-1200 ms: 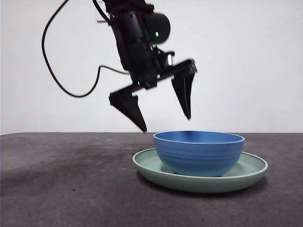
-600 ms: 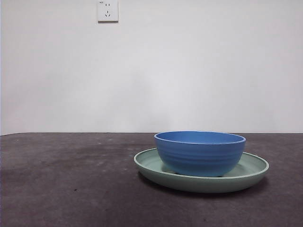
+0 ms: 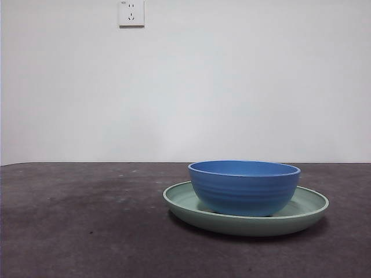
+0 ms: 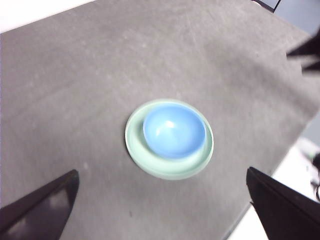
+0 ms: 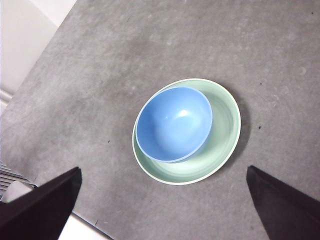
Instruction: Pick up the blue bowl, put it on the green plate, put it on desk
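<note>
Front view: one blue bowl [image 3: 244, 186] on one green plate [image 3: 181, 199].

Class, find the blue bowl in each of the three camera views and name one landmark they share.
Front view: blue bowl right of centre, low.
Left wrist view: bowl mid-picture.
Right wrist view: bowl mid-picture.
Shared landmark: the green plate under it.

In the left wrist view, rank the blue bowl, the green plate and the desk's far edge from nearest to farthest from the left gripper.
1-2. blue bowl and green plate: stacked in the middle, bowl on top; too close to call.
3. desk's far edge: well beyond both.
</note>
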